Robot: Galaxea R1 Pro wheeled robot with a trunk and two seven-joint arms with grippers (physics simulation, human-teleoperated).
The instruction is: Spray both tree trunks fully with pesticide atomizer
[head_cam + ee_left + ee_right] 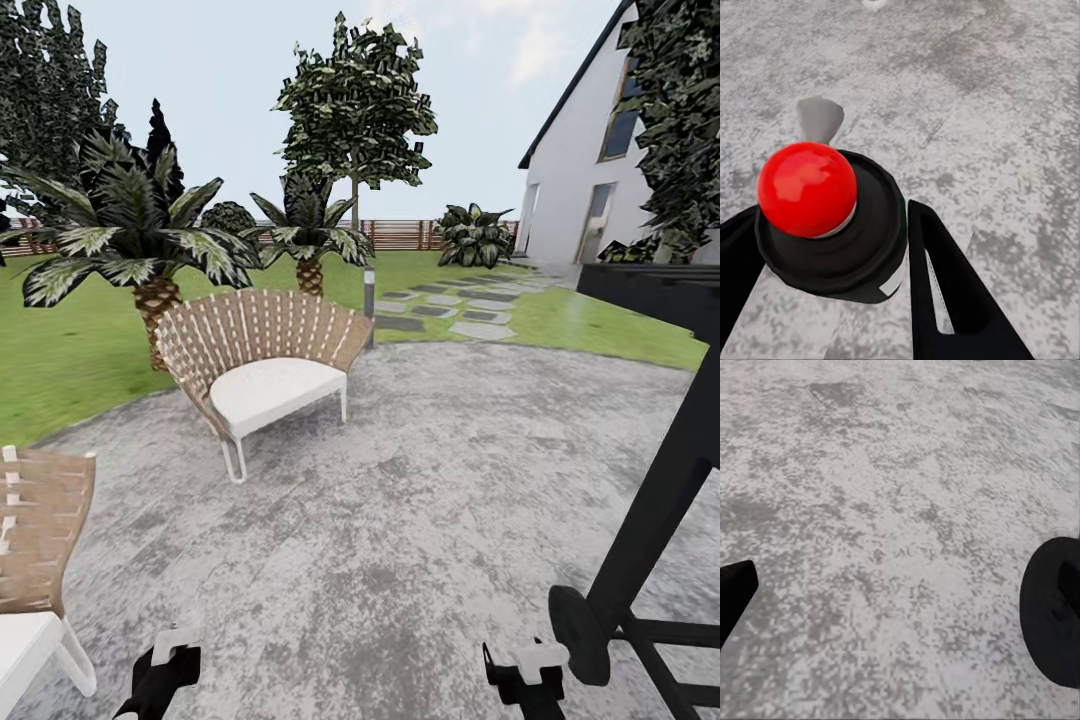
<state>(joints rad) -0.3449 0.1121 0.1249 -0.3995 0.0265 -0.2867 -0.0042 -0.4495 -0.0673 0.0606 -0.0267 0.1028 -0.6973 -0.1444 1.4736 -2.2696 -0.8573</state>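
Claws first: our left claw point(832, 277) is clamped on the atomizer point(832, 225), whose red knob point(807, 187) faces the wrist camera above grey paving point(975, 97). Our right claw point(889, 615) hangs apart over paving. Beyond stand a wicker chair point(262, 365), palms point(140, 235), lawn point(70, 350), several trees point(355, 100) and the fence point(400, 234).

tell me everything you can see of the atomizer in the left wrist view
The atomizer is seen from above: a glossy red ball-shaped top sits on a broad, round, matte black cap. A small white patch shows at the cap's lower edge. A grey, rounded nozzle-like piece pokes out beyond the red ball. The body below is hidden. It sits between the black fingers of the left tool, which flank the cap closely on both sides, above the mottled grey paving.
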